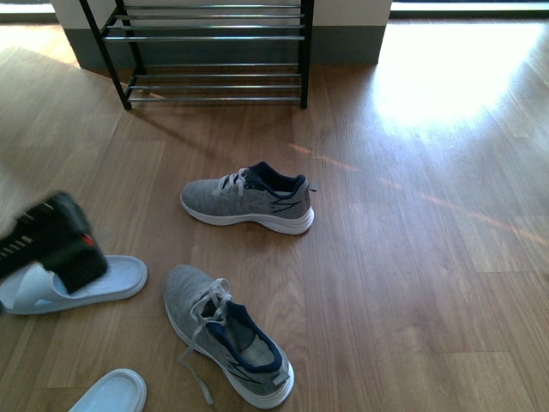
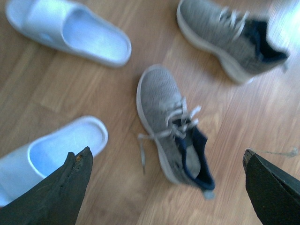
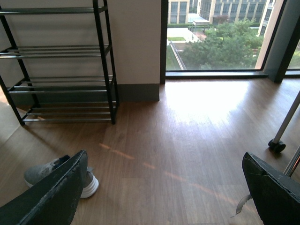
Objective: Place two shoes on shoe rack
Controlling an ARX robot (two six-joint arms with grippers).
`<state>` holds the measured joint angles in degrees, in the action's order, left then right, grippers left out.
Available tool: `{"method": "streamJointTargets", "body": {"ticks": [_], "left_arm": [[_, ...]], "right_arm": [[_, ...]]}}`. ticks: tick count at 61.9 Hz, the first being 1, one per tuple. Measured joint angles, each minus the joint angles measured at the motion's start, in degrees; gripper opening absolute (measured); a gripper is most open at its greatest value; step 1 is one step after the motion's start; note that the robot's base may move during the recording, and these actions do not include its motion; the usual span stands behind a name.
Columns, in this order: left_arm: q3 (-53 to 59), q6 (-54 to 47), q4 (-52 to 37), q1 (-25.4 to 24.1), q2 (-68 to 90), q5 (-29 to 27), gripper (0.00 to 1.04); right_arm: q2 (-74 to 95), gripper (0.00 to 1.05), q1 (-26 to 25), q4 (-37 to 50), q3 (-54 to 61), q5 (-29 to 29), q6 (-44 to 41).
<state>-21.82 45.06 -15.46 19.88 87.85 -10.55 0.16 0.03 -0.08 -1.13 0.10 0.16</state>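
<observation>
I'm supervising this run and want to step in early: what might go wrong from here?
The near sneaker has loose laces trailing on the floor; they may snag the open left fingers or the rack. The rack's tiers are thin rods, so a sneaker set down crookedly might tip between them.

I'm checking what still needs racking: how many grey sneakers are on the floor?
2. The far grey sneaker lies mid-floor before the shoe rack; the near grey sneaker lies closer to the camera, laces trailing. None shows on the rack's visible tiers.
</observation>
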Motion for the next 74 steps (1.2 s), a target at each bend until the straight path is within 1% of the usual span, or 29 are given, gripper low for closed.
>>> {"method": "streamJointTargets", "body": {"ticks": [4, 9, 13, 23, 30, 38, 43, 52, 63, 67, 70, 74], "left_arm": [[-2.67, -0.28, -1.73, 0.33, 9.05, 3.45, 0.95], [-6.19, -0.46, -2.05, 0.31, 16.41, 6.56, 0.95], [-9.75, -0.61, -2.89, -0.09, 23.02, 10.19, 0.95], [-15.72, -0.68, -2.19, -0.26, 33.57, 15.19, 0.95], [-20.26, -0.96, 0.79, -0.26, 37.66, 16.81, 0.95], [-24.92, -1.14, 2.05, -0.46, 41.46, 18.38, 0.95], [-26.80, -1.09, 3.06, -0.59, 43.56, 18.25, 0.95], [-30.34, -0.85, 4.66, -0.94, 48.02, 20.76, 0.95], [-34.80, -0.68, 6.86, -1.01, 52.06, 21.18, 0.95], [-37.24, -0.63, 8.55, -1.51, 54.31, 21.90, 0.95], [-39.06, -0.63, 9.81, -1.90, 55.91, 23.65, 0.95], [-42.40, -0.98, 13.62, -1.99, 58.05, 24.83, 0.95]], "right_arm": [[0.00, 0.96, 0.00, 0.00, 0.00, -0.07, 0.00], [0.00, 0.96, 0.00, 0.00, 0.00, -0.07, -0.02], [0.00, 0.96, 0.00, 0.00, 0.00, -0.09, -0.02], [0.00, 0.96, 0.00, 0.00, 0.00, -0.07, -0.02], [0.00, 0.96, 0.00, 0.00, 0.00, -0.07, 0.00], [0.00, 0.96, 0.00, 0.00, 0.00, -0.07, 0.00], [0.00, 0.96, 0.00, 0.00, 0.00, -0.07, -0.02], [0.00, 0.96, 0.00, 0.00, 0.00, -0.07, -0.02], [0.00, 0.96, 0.00, 0.00, 0.00, -0.09, 0.00], [0.00, 0.96, 0.00, 0.00, 0.00, -0.07, 0.00], [0.00, 0.96, 0.00, 0.00, 0.00, -0.09, 0.00], [0.00, 0.96, 0.00, 0.00, 0.00, -0.09, 0.00]]}}
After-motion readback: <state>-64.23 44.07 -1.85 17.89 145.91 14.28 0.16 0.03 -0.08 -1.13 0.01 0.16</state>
